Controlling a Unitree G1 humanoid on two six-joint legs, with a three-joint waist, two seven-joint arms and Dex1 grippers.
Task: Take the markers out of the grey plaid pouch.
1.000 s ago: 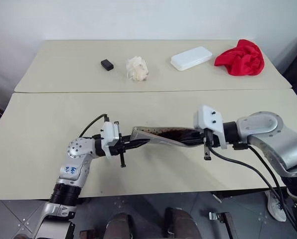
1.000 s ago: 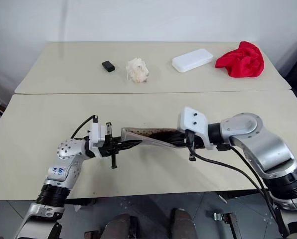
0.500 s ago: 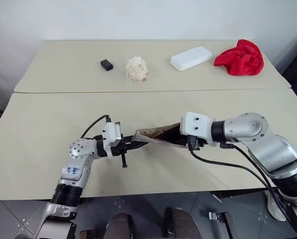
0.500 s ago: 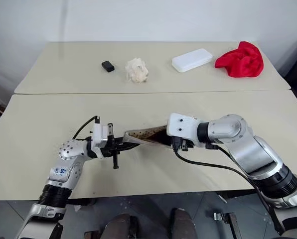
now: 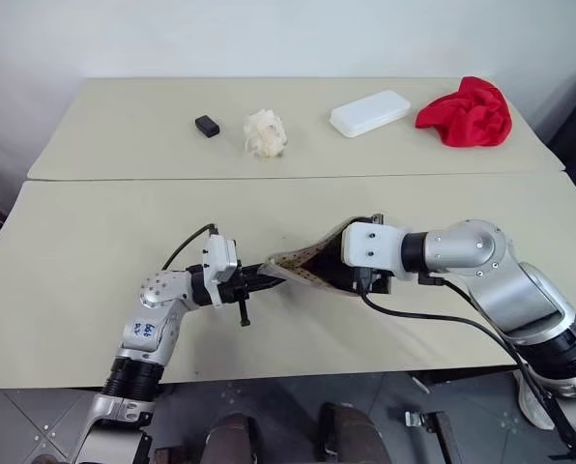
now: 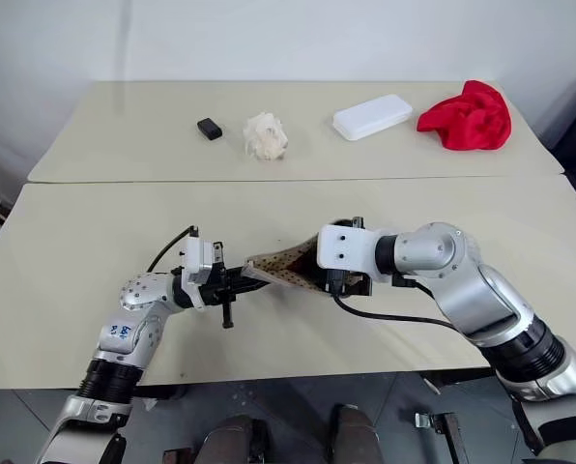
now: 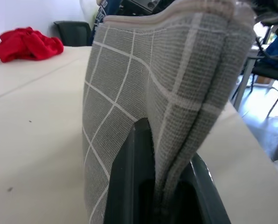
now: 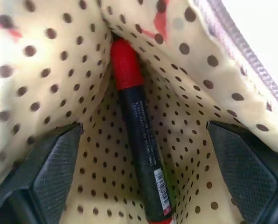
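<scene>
Over the near table [image 5: 66, 290], the grey plaid pouch [image 7: 143, 88] hangs between the two arms, lifted clear of the surface. The left gripper [image 5: 259, 281] has its fingers [image 7: 129, 182] clamped tight on the pouch's left end. The right gripper [image 8: 143, 163] is pushed into the open mouth at the right end, its fingers [image 8: 55, 172] spread wide apart inside the cream, brown-dotted lining. A black marker [image 8: 141, 140] with a red cap lies between them, untouched. On the far table sit a small black block [image 5: 207, 125], a crumpled white wad [image 5: 267, 132], a white case [image 5: 370, 112] and a red cloth [image 5: 465, 111].
</scene>
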